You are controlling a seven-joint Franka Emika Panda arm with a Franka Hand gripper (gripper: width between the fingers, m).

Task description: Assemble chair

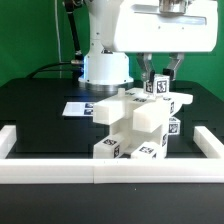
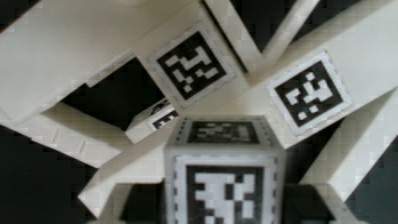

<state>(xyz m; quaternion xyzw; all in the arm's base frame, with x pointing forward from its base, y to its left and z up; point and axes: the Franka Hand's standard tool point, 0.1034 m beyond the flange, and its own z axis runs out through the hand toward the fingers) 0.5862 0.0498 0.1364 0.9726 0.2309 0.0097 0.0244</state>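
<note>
The partly joined chair (image 1: 128, 128), a chunky stack of white tagged slabs and blocks, stands in the middle of the black table. My gripper (image 1: 160, 78) hangs over its far upper end, on the exterior view's right, shut on a white tagged post (image 1: 158, 88) that stands upright at the top of the chair. In the wrist view the post (image 2: 222, 165) fills the space within the gripper (image 2: 222, 205), its tagged faces towards the camera. Slanting white chair slabs (image 2: 306, 92) with tags lie beyond it. The post's lower end is hidden.
A white border rail (image 1: 110, 171) runs along the front of the table and turns back at both sides. The marker board (image 1: 76, 108) lies flat behind the chair on the exterior view's left. The robot's base (image 1: 105, 66) stands at the back.
</note>
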